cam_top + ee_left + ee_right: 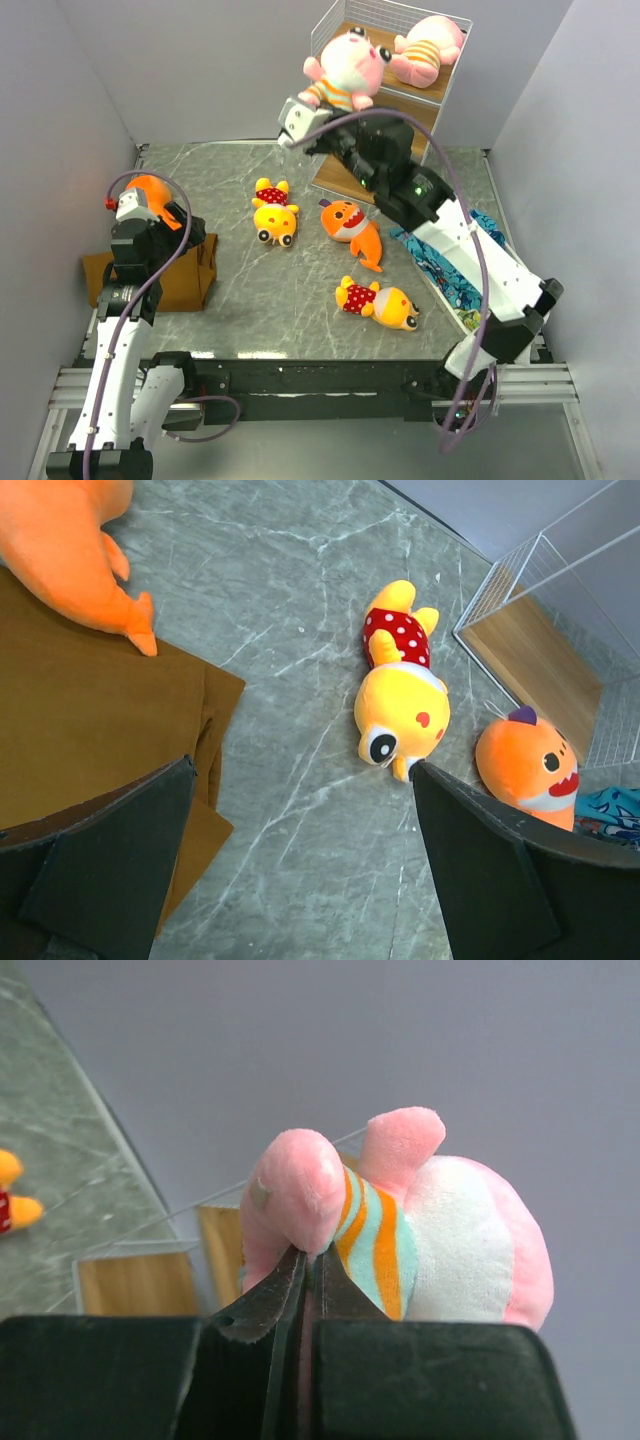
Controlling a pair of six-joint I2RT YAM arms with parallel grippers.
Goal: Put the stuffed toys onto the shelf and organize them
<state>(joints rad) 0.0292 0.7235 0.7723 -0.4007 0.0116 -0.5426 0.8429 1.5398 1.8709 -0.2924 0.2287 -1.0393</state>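
Observation:
The shelf (pixel 400 95) stands at the back right, and one pink stuffed toy (pixel 430 50) lies on its top board. My right gripper (pixel 335 108) is shut on a second pink toy (pixel 345 68) in a striped shirt, held in the air in front of the shelf's upper left corner. In the right wrist view the fingertips (pixel 312 1255) pinch the toy (pixel 460 1240) at its shirt and limb. Two yellow toys (pixel 273 212) (pixel 380 302) and an orange fish (pixel 350 228) lie on the table. Another orange fish (pixel 150 192) rests just behind the brown cloth. My left gripper (pixel 300 880) hangs open and holds nothing.
A brown cloth (pixel 180 275) lies at the left under my left gripper (pixel 188 238). A blue patterned cloth (pixel 450 270) lies at the right beneath the right arm. Grey walls close in the table on three sides.

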